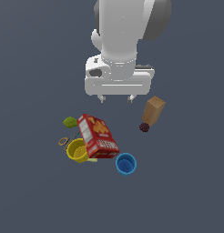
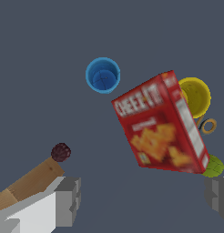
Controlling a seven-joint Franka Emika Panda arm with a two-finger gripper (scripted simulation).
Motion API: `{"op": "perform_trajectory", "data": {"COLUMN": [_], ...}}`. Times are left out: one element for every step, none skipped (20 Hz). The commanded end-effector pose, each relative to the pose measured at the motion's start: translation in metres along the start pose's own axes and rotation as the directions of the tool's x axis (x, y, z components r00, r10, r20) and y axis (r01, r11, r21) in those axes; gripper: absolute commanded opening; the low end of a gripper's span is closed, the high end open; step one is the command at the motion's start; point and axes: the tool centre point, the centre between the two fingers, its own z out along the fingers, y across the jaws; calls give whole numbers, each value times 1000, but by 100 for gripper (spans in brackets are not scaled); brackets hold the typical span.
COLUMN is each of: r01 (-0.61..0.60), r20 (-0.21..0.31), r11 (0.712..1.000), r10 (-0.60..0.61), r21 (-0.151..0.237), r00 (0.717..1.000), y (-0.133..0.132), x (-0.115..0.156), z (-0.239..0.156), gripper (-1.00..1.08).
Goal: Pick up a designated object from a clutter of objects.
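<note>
From the exterior view, we saw our gripper hanging high with its jaws spread wide and holding nothing. The tan-brown block stood apart from the clutter, touching the dark red ball.

On the wrist view, the block sat beside one finger, the red box between. We judged this the approach; next we needed to shift over the block and descend.

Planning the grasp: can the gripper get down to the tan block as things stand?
Probably yes. The tan block stands apart from the red box and cups; only the small dark ball sits at its base. The gripper is open, above and beside it.
</note>
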Motion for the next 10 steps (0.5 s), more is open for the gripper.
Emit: {"op": "perform_trajectory", "data": {"r01": [0,1,5,12,21,33,47,58,66,71], "r20": [0,0,1,2,3,5,7,8,9,10], "r11": [1000,1000,1000,1000,1000,999,999,998,998,997], "r10": [0,-1,-5,-12,-21,-33,-47,-58,-66,-71], "r21": [0,0,-1,-1,-2,-3,-4,-5,-6,-6], "r00": [1000,1000,1000,1000,1000,999,999,998,998,997], "y": [0,0,-1,-3,-5,-8,-11,-14,-16,-17], "x": [0,0,0,0,0,0,0,0,0,0], "z": [0,0,1,2,3,5,7,9,10,11], "gripper": [100,100,100,100,100,100,100,100,100,100]}}
